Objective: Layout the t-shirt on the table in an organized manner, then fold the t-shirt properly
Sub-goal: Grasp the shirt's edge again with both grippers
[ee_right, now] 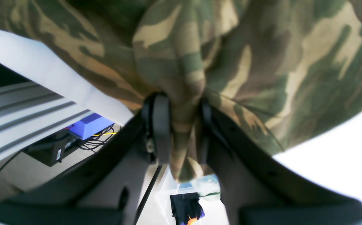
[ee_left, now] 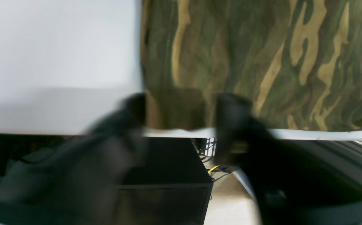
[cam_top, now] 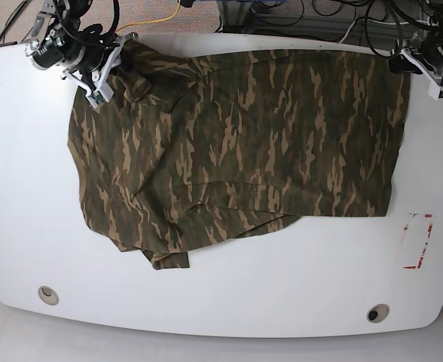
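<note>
While the near edge of the bench (cam_top: 221,317) carries only two grommet holes (cam_top: 48,293) and a red tape outline (cam_top: 417,241), the t-shirt (cam_top: 236,151) lies spread across its middle and far half. Nearest the grommets, a small flap of the t-shirt sticks out from the lower hem, and the fabric above it is creased and doubled over. Beyond that, the cloth lies mostly flat up to the far edge of the bench.

At the far corner of the t-shirt on the base view's left, the right hand (ee_right: 177,137) is clamped on a bunched fold of cloth, which hangs out below its fingers (ee_right: 160,131). What lies under that bunch is hidden.

At the opposite far corner, the left hand (ee_left: 179,112) has its jaws apart, straddling the t-shirt's edge at the bench rim. Motion blur smears both fingers (ee_left: 230,118), so contact with the cloth cannot be judged.
</note>
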